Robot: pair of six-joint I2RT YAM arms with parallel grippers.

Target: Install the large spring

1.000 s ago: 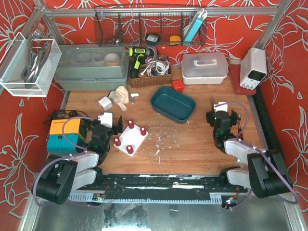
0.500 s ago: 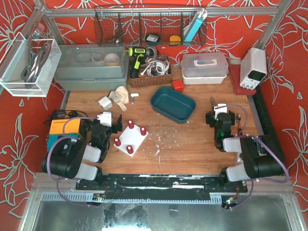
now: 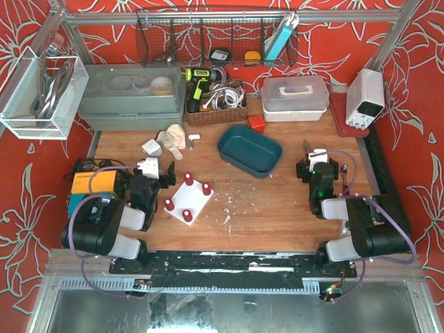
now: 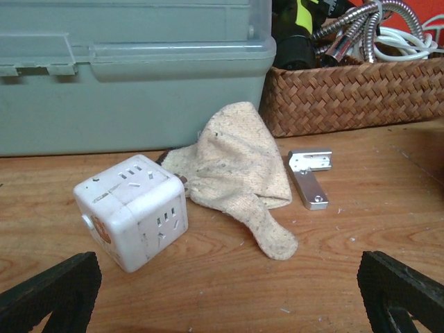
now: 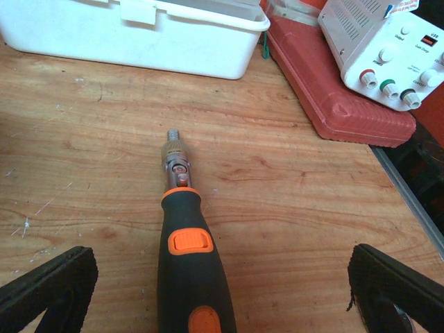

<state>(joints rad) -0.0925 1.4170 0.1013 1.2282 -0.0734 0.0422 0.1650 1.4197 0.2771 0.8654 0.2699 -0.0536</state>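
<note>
Your left gripper (image 4: 225, 295) is low over the table, fingers wide apart. White socket cube (image 4: 132, 210) is just ahead, touching the cloth (image 4: 239, 166) behind it. Right gripper (image 5: 222, 288) fingers are also wide apart, with the screwdriver (image 5: 186, 257) lying between them, clear of both. White peg board (image 3: 189, 202) is near the left gripper. Large spring: can't tell where, not identifiable in any view.
</note>
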